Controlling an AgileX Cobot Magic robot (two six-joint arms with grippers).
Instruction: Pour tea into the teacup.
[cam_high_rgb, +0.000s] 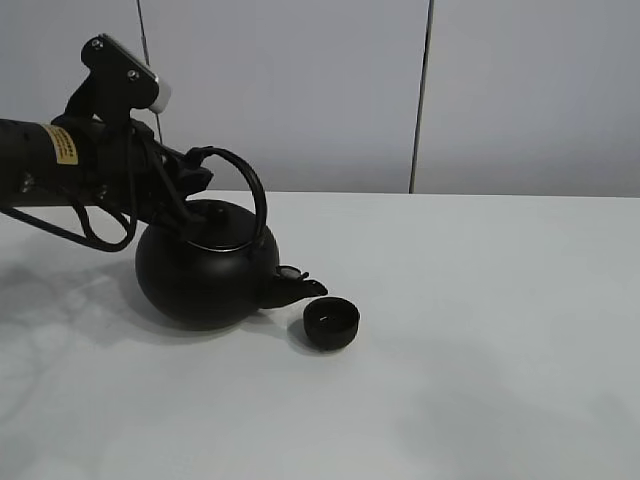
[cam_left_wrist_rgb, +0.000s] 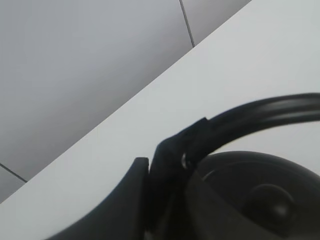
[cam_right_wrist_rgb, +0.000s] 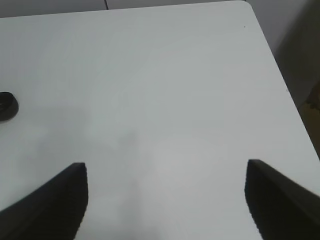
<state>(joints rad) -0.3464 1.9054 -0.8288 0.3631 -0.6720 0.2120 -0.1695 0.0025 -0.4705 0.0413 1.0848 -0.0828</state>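
Note:
The big round black kettle (cam_high_rgb: 205, 275) is tilted to the right, its spout (cam_high_rgb: 300, 285) just above the left rim of the teacup (cam_high_rgb: 331, 323). The teacup is a tiny matte-black bowl standing on the white table. My left gripper (cam_high_rgb: 195, 170) is shut on the kettle's arched handle (cam_high_rgb: 250, 185). In the left wrist view the fingers (cam_left_wrist_rgb: 170, 155) clamp the handle (cam_left_wrist_rgb: 260, 112) above the lid (cam_left_wrist_rgb: 260, 195). My right gripper (cam_right_wrist_rgb: 167, 200) stands open over bare table, holding nothing. The teacup (cam_right_wrist_rgb: 7, 106) shows at the edge of that view, cut off. No stream of tea is visible.
The white table (cam_high_rgb: 480, 300) stretches to the right of the teacup. A grey panelled wall (cam_high_rgb: 300, 90) stands behind it. The table's rounded corner (cam_right_wrist_rgb: 245, 7) and side edge appear in the right wrist view.

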